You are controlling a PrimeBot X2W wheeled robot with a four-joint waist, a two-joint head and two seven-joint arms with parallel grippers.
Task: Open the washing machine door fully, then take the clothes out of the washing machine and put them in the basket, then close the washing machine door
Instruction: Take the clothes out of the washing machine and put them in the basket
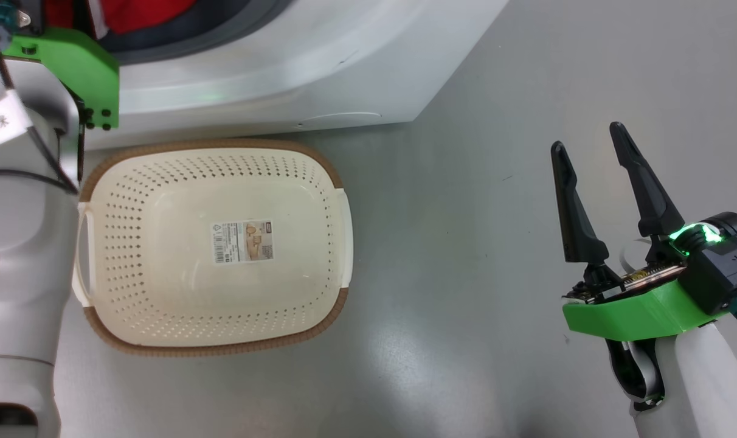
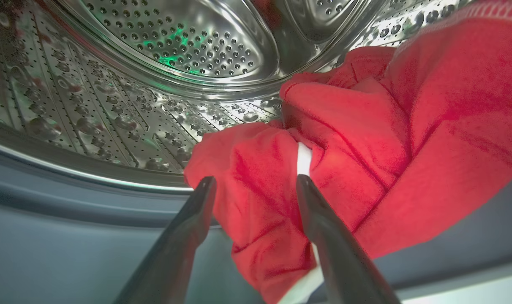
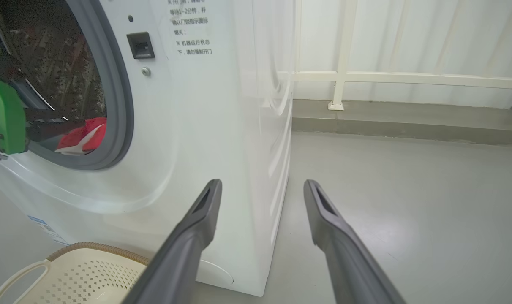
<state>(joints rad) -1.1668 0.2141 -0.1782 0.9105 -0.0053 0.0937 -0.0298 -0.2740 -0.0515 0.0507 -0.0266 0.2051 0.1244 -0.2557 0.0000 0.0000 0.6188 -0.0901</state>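
Jaws spread, left gripper [image 2: 256, 181] reaches into the washer [image 1: 283, 73], a fold of the red clothes [image 2: 366, 126] lying between its tips, not clamped. The heap rests ahead and to its right on the drum [image 2: 175, 42] lip, spilling over the grey seal [image 2: 70, 236]. Farther off, right gripper [image 1: 586, 137] hangs equally spread and bare above the floor [image 1: 466, 274]. The basket [image 1: 222, 146] sits well to its left, beside the left forearm, with the washer ahead-left of its tips.
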